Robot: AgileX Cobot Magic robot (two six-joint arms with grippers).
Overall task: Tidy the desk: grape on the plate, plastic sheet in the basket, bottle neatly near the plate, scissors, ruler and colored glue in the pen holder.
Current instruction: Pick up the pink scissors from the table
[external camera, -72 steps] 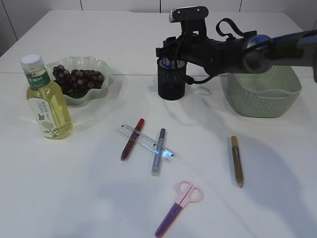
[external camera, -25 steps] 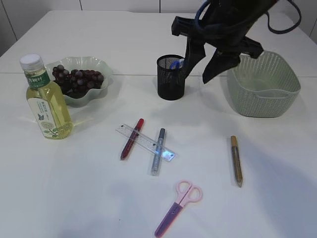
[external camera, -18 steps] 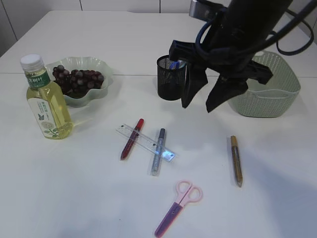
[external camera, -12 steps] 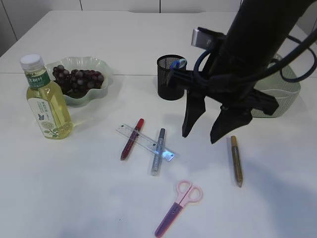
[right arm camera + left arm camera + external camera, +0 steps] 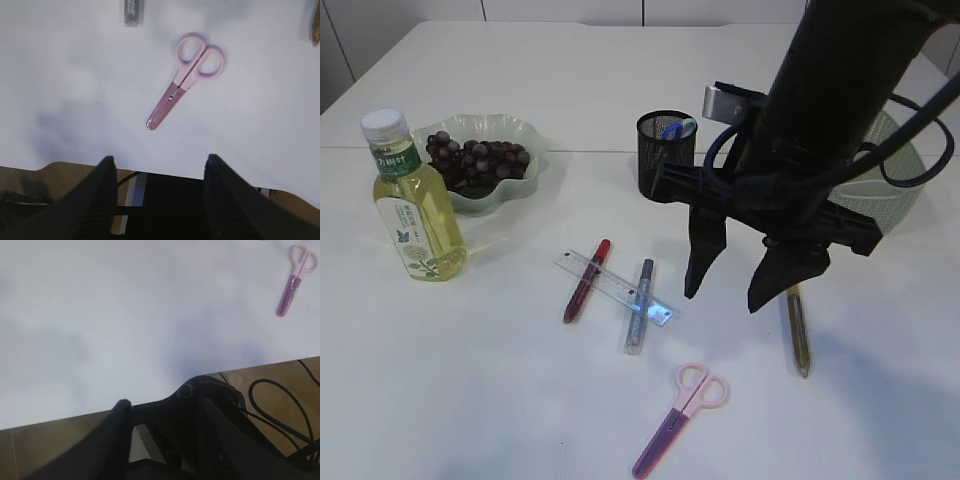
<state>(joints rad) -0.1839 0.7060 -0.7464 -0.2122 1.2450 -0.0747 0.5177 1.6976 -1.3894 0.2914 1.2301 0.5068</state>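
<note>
The right gripper (image 5: 738,292) is hanging over the middle of the table (image 5: 470,400) with its jaws spread apart and nothing between them, while the left gripper (image 5: 160,425), half-parted and gripping nothing, is idling off the near edge. The bottle (image 5: 412,205) and the plate (image 5: 525,135) of grapes are sitting toward the left edge. The scissors (image 5: 186,78) are lying flat near the front edge, closed, handles pointing away. They are looking light, stiff and thin against the surface, so pinching across the pink handle loops is seeming safer than the slippery blades.
</note>
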